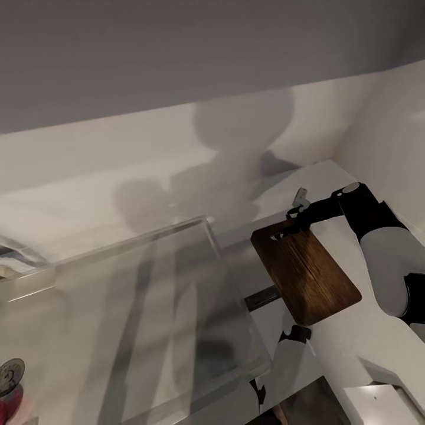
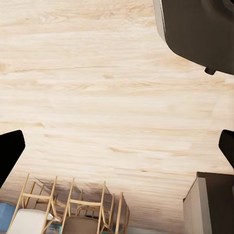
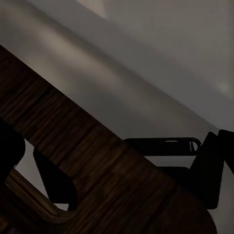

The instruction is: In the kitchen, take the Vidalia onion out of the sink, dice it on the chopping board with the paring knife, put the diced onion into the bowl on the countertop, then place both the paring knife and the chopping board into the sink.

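Evidently late in the task: the right gripper [image 1: 293, 219] is at the board's handle end, fingers open around it, the board reaching out from the fingers toward the robot over the white worktop [image 1: 354, 330]. Right wrist view confirms: dark wood grain [image 3: 97, 161] between the wide-open fingers. Left gripper [image 2: 117, 146] hangs low, fingers spread, nothing between them, pale floor [image 2: 97, 73] and chairs [image 2: 73, 209] beyond. Sink [image 1: 147, 307], the basin left of the board, lies beyond reach of the right fingers. Step, by my reading: grasping the board to take it to the sink. Next move calls for closing the fingers on it, swinging it leftward over the basin, lowering, then releasing. Knife, onion, bowl: cannot tell.
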You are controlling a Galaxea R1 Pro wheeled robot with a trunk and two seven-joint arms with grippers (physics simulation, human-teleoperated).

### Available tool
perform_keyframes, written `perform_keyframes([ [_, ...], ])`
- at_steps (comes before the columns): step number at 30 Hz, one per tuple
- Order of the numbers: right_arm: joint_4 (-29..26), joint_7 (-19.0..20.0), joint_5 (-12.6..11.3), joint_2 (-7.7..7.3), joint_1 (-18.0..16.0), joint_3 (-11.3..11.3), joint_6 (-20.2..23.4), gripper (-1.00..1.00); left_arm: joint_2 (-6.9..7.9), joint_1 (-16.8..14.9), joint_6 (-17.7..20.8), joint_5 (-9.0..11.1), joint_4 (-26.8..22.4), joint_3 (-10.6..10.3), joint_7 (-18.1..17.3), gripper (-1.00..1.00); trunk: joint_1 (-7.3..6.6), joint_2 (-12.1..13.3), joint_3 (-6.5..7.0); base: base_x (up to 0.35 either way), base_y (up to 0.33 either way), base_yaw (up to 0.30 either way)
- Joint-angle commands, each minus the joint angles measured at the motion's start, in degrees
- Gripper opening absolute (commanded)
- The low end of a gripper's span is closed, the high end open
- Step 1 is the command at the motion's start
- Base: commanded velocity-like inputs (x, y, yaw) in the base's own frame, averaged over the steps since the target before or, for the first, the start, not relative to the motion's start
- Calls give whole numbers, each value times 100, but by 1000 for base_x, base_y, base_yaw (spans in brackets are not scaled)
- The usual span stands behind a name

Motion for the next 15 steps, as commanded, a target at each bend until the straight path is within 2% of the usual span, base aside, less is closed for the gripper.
perform_keyframes([
  [1,43,38,27,9,2,-22,79,100,-1,-4,-32,22,12,0,-3,100,6,-5,-8,0,0,0],
  [15,43,44,24,11,2,-22,72,100,-1,-5,-32,22,12,0,-3,100,6,-5,-8,0,0,0],
])
